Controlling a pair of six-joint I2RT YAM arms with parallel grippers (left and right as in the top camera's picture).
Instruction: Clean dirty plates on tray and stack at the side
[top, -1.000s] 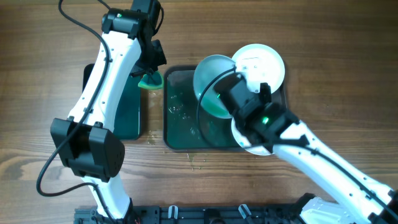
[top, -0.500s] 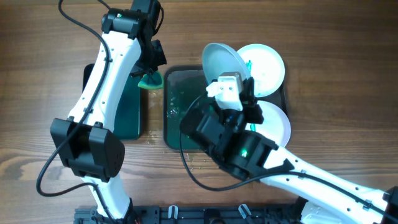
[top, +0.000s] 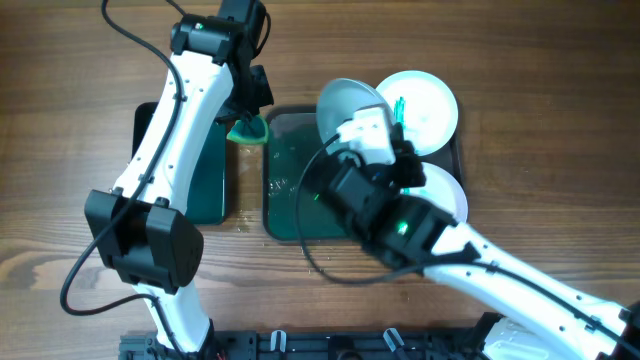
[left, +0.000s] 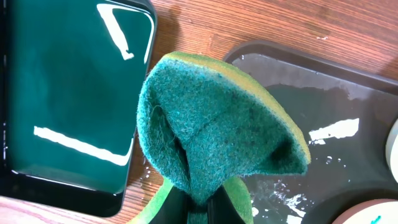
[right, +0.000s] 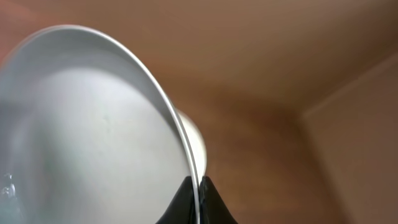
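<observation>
While my left gripper (left: 200, 208) is clamped tight on a folded green-and-yellow sponge (left: 217, 130), my right gripper (right: 198, 198) pinches the rim of a held plate (top: 345, 100), lifted off the tray and tilted steeply. Its face looks plain white in the right wrist view.

The tray (top: 285, 200) sits under and just beside my right gripper. It is dark green with a grey rim, with a wet film and droplets on its bare part toward my left gripper. Two more plates lie flat in it on the far side of my right gripper. The streaked plate (top: 425, 110) has a short green mark near the edge next to the held plate. The third plate (top: 452, 195) is partly hidden under my right arm, and its visible part is white.

The sponge hangs over the tray's corner and the gap beside it, scrubby green side out. The bin (top: 205, 178) is just beside my left gripper, away from the tray. It is narrower, with a black rim and a glossy green floor showing reflections.

Both containers rest on the wooden surface (top: 60, 150).
</observation>
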